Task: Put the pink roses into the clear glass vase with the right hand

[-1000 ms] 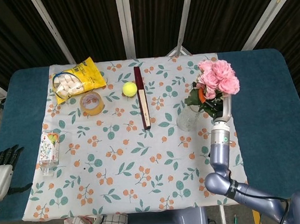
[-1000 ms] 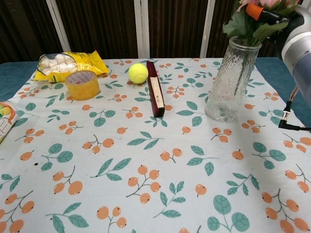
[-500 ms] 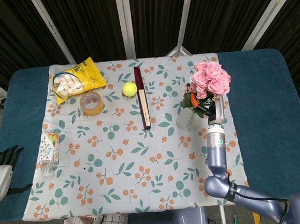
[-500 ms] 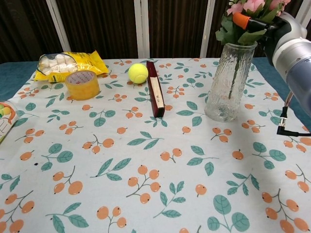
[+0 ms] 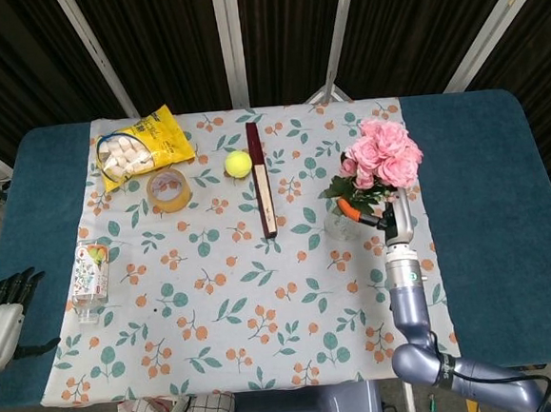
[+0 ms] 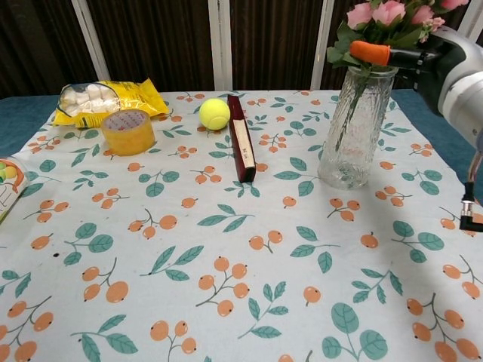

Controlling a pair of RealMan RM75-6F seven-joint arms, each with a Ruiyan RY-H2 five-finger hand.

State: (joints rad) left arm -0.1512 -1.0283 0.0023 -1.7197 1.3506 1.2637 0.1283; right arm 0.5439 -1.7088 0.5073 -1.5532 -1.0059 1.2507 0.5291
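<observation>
Behind the floral tablecloth (image 5: 263, 293) on blue table (image 5: 490, 199), dark curtains (image 5: 158, 43) hang

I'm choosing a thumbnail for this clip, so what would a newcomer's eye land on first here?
The pink roses at the table's right, held by the right hand, their stems reaching down into the clear glass vase. Next, the bright yellow snack bag at the floral cloth's far left corner, with the tennis ball near the far middle.

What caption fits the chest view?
Right hand holds pink roses, stems inside the clear glass vase.
</observation>
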